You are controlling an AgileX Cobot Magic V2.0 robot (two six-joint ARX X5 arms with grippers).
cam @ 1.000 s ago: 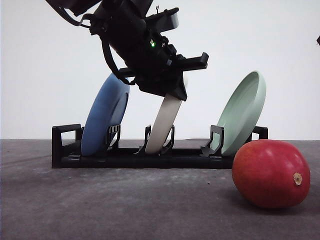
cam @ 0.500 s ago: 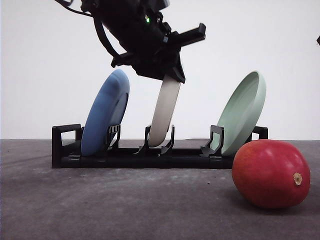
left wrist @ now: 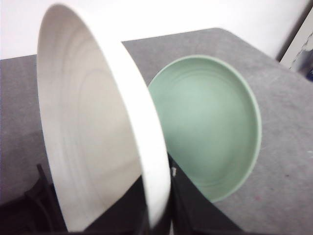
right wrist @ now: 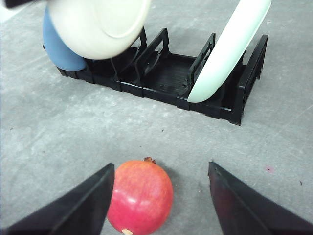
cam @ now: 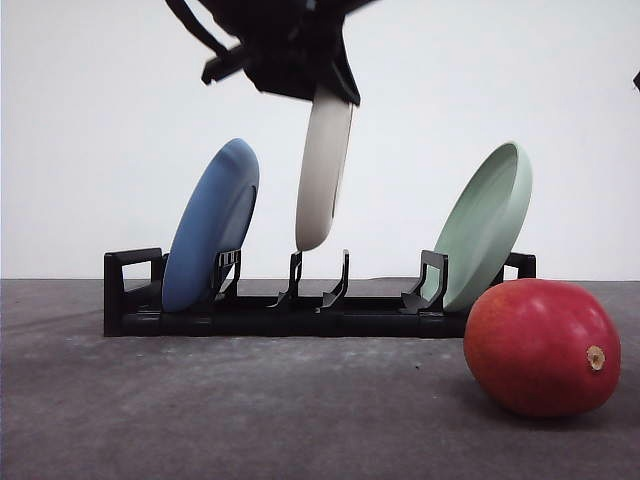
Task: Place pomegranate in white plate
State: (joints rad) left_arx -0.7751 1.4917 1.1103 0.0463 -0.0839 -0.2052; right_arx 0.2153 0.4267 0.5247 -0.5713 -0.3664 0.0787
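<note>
The white plate hangs edge-on above the middle slot of the black rack, clear of it. My left gripper is shut on its upper rim. The left wrist view shows the plate's hollow face close up. The pomegranate, deep red with a tan nub, lies on the grey table at the front right. In the right wrist view my right gripper stands open above the pomegranate, one finger on each side and nothing between them. The lifted plate shows beyond it.
A blue plate leans in the rack's left slot and a pale green plate in its right slot. The green plate stands to the right of the white one. The rack lies beyond the pomegranate on the grey table.
My left gripper has risen with the white plate, drawing it up out of the rack's middle slot until its lower edge is clear. The pomegranate has not moved.
</note>
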